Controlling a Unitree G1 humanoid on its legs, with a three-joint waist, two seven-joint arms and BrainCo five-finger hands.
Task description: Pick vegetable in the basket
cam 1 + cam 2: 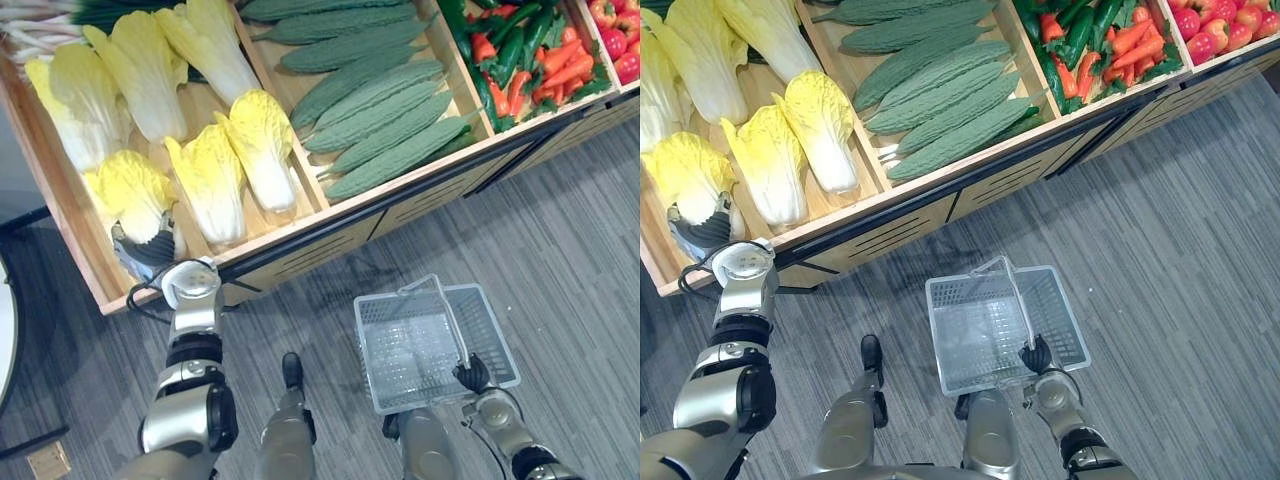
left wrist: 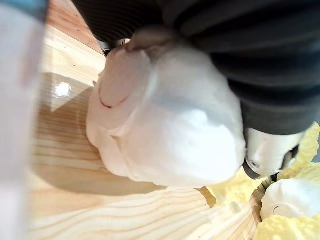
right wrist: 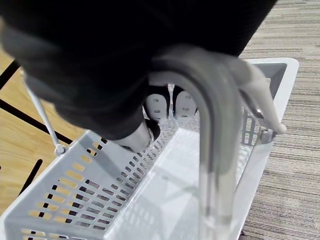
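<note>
Six yellow-and-white napa cabbages lie in the wooden bin (image 1: pixel 70 230). The left hand (image 1: pixel 148 250) sits on the white end of one, and I cannot tell if the fingers wrap round it. The right hand (image 1: pixel 470 373) curls round the handle of the empty grey plastic basket (image 1: pixel 368 355). The smooth cabbage might slip when lifted. The left wrist view shows its white end pressed against the hand, which the eye views hide.

Wood (image 2: pixel 100 215): pale, grained boards.
Cabbage (image 2: pixel 170 130): white base, resting on the wood.
Hand (image 2: pixel 250 65): dark cover touching the cabbage.
Leaves (image 2: pixel 277 232): yellow, just beside.
</note>
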